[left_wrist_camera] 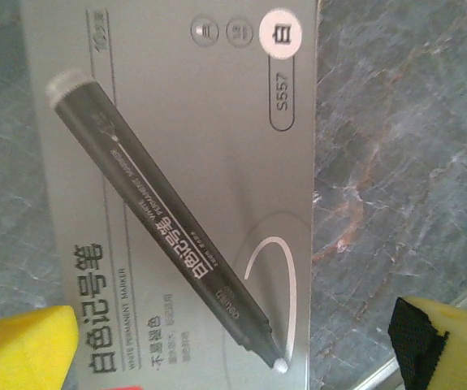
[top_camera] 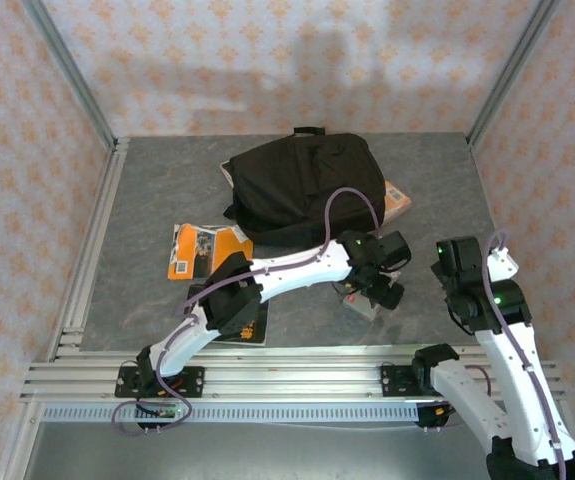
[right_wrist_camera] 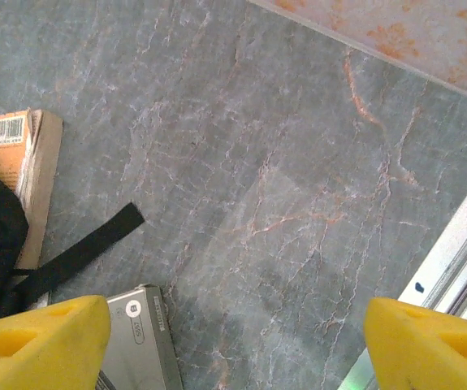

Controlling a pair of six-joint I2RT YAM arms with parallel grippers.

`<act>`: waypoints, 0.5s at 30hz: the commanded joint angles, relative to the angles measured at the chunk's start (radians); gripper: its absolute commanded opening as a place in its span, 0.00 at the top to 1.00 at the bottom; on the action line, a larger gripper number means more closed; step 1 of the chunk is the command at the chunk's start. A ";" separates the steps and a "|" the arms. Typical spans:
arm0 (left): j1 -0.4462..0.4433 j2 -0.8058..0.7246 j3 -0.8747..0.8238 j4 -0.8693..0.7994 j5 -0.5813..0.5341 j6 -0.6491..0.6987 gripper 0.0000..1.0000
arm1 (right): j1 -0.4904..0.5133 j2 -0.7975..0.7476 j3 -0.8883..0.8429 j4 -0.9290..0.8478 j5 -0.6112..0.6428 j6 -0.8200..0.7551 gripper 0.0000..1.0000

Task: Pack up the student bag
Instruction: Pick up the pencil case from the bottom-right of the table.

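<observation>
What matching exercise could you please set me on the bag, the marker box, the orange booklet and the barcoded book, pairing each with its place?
Things:
1. bag
2. marker box
3. orange booklet
4. barcoded book

Places:
A. directly below the left hand
B. left of the bag, flat on the table
C. far middle of the table
D. partly hidden at the bag's right edge

Pairs: 1-C, 2-A, 3-B, 4-D
</observation>
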 commanded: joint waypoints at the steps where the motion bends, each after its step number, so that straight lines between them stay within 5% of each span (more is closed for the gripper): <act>1: -0.012 0.049 0.060 -0.068 -0.094 -0.071 0.00 | -0.002 -0.003 0.016 -0.045 0.041 -0.009 0.19; 15: -0.031 0.135 0.138 -0.115 -0.215 -0.084 0.00 | 0.017 -0.014 -0.030 -0.013 -0.005 -0.033 0.19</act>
